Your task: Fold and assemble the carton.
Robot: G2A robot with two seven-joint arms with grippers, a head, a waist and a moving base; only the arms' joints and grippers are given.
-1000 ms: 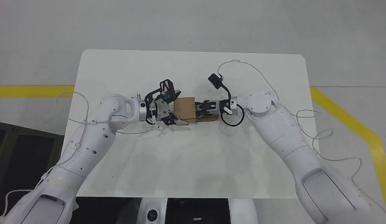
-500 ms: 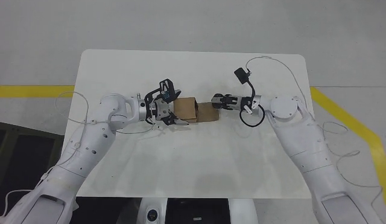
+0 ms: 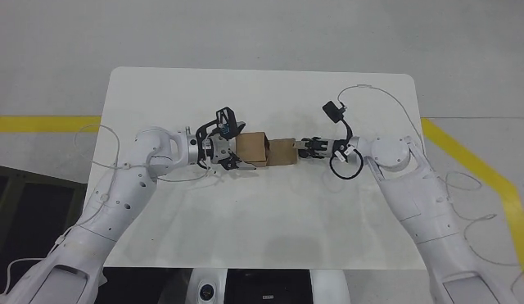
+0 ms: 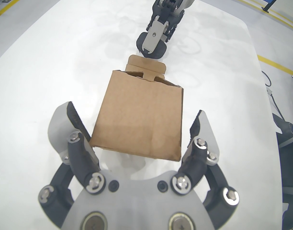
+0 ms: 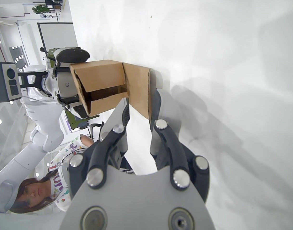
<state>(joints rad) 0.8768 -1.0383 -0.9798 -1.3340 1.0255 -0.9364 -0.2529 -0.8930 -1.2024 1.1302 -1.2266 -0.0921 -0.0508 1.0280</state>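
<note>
a white desk (image 3: pixel 164 222) stands on a pale grey floor (image 3: pixel 246 17). a yellow floor line (image 3: pixel 41 124) runs out past the desk at 9 and 3 o'clock. the brown carton (image 3: pixel 252 147) lies on its side near the middle of the desk, with its open end toward 3 o'clock. the left gripper (image 4: pixel 135 111) sits at the carton's 9 o'clock end, spread wide, with a finger just beside each side of that end and holding nothing. a flap (image 5: pixel 137 80) sticks out from the open end toward 3 o'clock. the right gripper (image 5: pixel 140 101) is drawn in narrow, with its fingers a little apart at the flap's end.
</note>
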